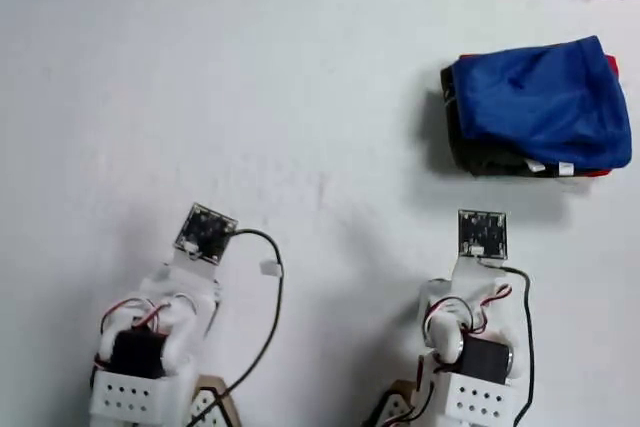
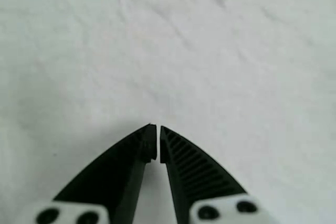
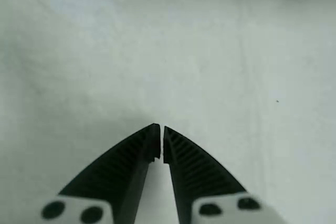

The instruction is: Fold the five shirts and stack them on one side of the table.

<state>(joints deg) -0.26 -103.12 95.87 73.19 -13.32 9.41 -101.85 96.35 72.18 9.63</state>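
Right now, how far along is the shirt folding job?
Done, it seems: folded shirts sit in one stack, a blue shirt on top, at one side of the table. In hand: nothing; the left gripper and right gripper are shut on nothing. Left: perhaps only checking for five layers, which I cannot count.

White table (image 1: 200, 97), surface matte, faintly creased. One stack of folded shirts (image 1: 478, 155) lies on it toward the far right side. Blue shirt (image 1: 545, 97) on top, dark garments beneath, red shirt (image 1: 612, 65) showing at the stack's right edge. Small white tags show along the near edge.
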